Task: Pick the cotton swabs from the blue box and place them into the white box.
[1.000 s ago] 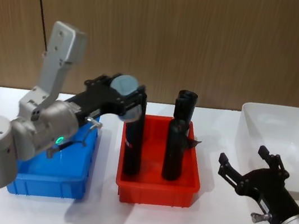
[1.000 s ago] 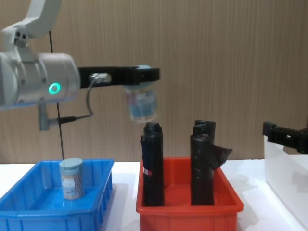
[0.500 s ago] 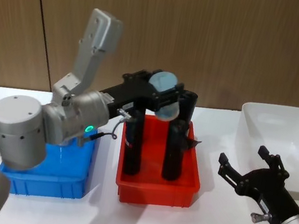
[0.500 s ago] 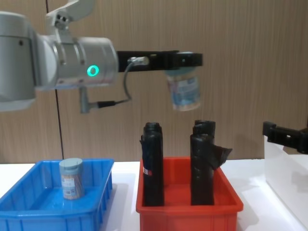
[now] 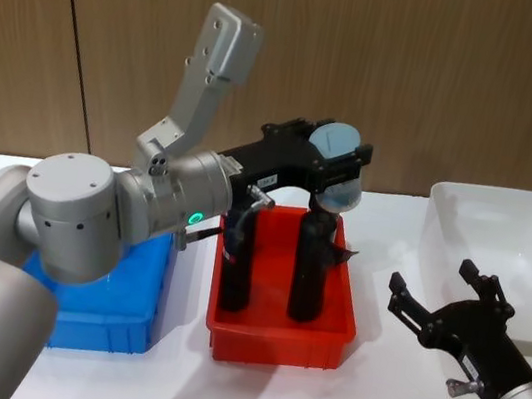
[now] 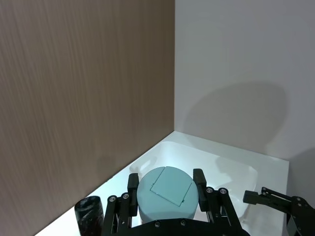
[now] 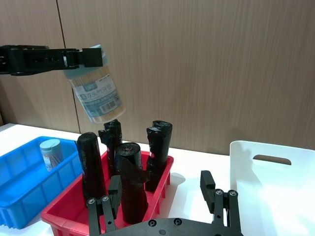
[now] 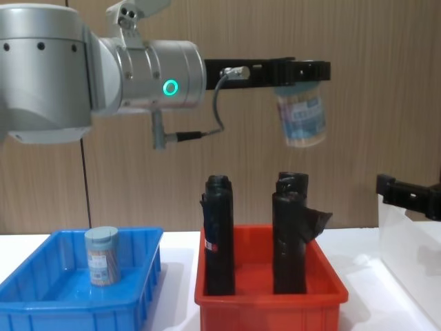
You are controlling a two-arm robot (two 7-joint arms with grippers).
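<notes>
A clear tub of cotton swabs [image 8: 301,117], pale blue-grey lid up and label band showing, hangs slightly tilted in the left claw [image 8: 301,71]. It is clamped at the lid, high in the air between the two boxes. A second tub [image 8: 102,256] stands upright inside the shallow blue box [image 8: 69,314] at the left of the tabletop [image 5: 366,398]. The translucent white box [image 5: 439,237], with a slot handle near its rim, sits at the right.

The left hand [image 8: 303,70] grips a tilted cotton swab tub [image 8: 301,117] high above the black rolls [image 8: 289,238] in the red bin [image 8: 269,307]. A second tub [image 8: 102,256] stands upright in the blue box [image 8: 62,312]. The right hand [image 8: 406,195] hangs beside the white box [image 8: 413,256].
</notes>
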